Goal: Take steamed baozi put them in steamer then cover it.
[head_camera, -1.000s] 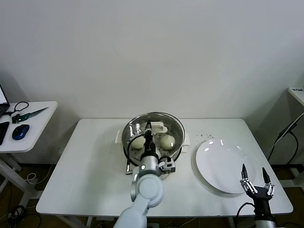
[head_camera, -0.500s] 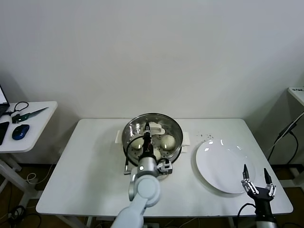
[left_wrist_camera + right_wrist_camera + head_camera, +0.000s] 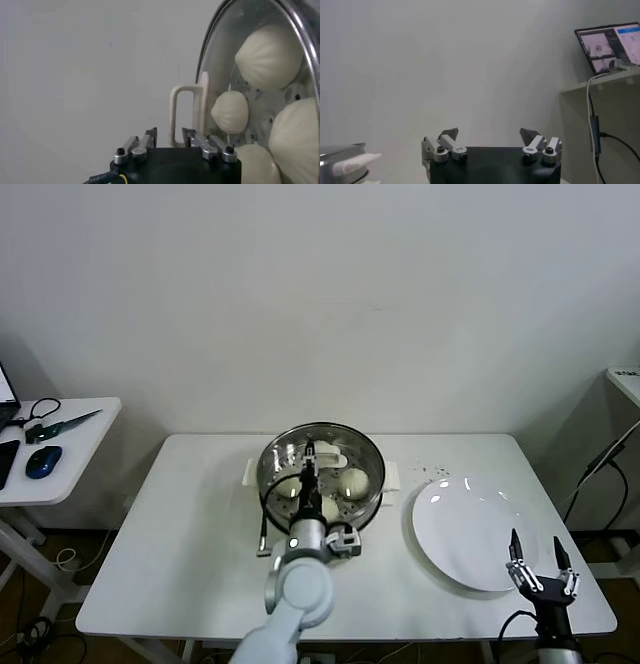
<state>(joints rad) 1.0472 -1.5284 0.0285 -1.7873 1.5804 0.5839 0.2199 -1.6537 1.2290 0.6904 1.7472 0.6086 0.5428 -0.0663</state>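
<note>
Flanking steamer (image 3: 322, 476): white plate (image 3: 470, 529); scissors (image 3: 52, 422).

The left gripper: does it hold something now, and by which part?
Nothing is held. The left gripper has its fingers open on either side of the cover's handle, with gaps showing. The cover sits on the steamer.

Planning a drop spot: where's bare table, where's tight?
Free: table left of the steamer to its left edge; front strip between left arm and white plate. Crowded: centre, left gripper at the cover; right gripper over the plate's front rim.
</note>
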